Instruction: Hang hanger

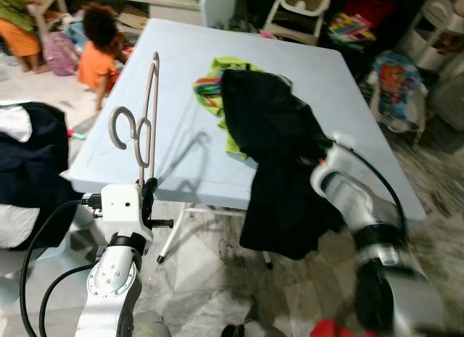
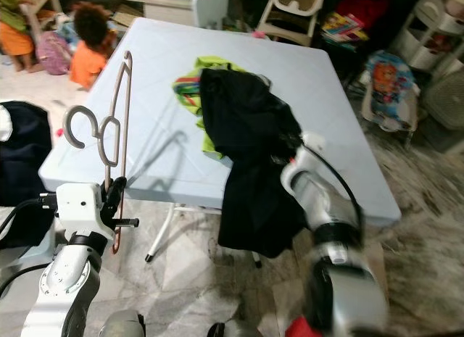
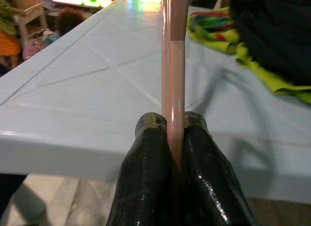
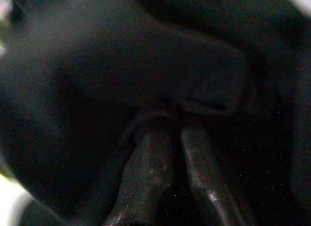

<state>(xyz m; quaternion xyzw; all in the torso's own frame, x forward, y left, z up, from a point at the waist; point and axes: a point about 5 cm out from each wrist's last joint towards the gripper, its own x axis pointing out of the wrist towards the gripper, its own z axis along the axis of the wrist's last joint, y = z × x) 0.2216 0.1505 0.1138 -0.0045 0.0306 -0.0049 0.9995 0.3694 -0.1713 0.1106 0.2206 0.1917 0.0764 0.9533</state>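
Observation:
A beige plastic hanger (image 1: 147,112) stands upright over the near left corner of the pale blue table (image 1: 174,54), hook toward me. My left gripper (image 3: 171,120) is shut on its lower bar just below the table edge. A black garment (image 1: 272,127) lies on the table and drapes over the front edge, hanging toward the floor. It partly covers a green striped cloth (image 1: 216,82). My right gripper (image 4: 167,116) is buried in the black fabric at the table's front edge, fingers (image 4: 150,172) pinched together on a fold.
A person in an orange top (image 1: 96,54) sits on the floor beyond the table's left side. A dark bundle (image 1: 29,170) lies at my left. A white chair (image 1: 301,11), toys and white shelves (image 1: 442,32) crowd the back and right. Folding table legs (image 1: 174,235) stand below.

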